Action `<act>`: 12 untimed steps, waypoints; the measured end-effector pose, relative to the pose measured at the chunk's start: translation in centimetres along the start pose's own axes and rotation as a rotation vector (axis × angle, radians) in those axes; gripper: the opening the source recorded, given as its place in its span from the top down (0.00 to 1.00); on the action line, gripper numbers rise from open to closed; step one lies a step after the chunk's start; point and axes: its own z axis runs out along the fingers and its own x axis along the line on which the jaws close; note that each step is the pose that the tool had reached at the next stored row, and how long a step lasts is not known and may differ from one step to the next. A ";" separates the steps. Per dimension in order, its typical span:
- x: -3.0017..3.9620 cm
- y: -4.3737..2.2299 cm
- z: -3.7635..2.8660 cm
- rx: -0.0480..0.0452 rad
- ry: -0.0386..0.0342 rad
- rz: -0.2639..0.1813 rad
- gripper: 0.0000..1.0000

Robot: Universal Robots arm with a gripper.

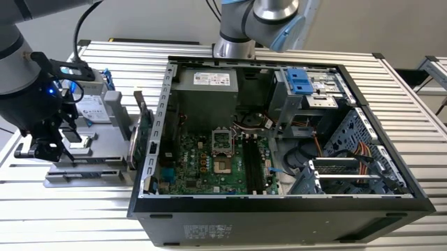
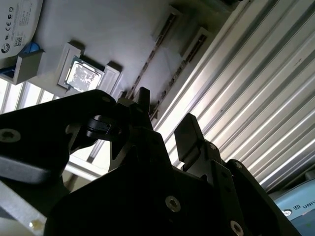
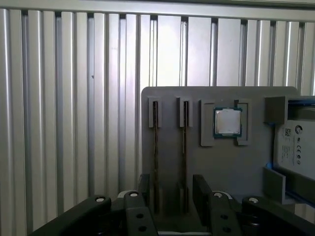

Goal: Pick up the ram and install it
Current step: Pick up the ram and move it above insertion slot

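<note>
Grey tray (image 3: 221, 167) holds the ram (image 3: 155, 142) slotted just beyond our gripper's (image 3: 172, 196) wide, empty fingers (image 3: 201, 189); we judge lifting and installing both remain.

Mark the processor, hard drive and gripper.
processor (image 3: 227, 121), first wrist view, middle of its lid
hard drive (image 3: 294, 147), first wrist view, white label
gripper (image 3: 172, 184), first wrist view, midway between the jaws

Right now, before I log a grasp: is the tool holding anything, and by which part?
Nothing is held. The tool is open and empty above the ram in its gray holder.
</note>
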 end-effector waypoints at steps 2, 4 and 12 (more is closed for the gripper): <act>0.06 -0.01 0.10 0.0000 0.0000 0.000 0.00; 0.12 -0.01 0.19 -0.0001 0.0000 0.000 0.00; 0.30 -0.02 0.60 0.0001 -0.0001 0.000 0.00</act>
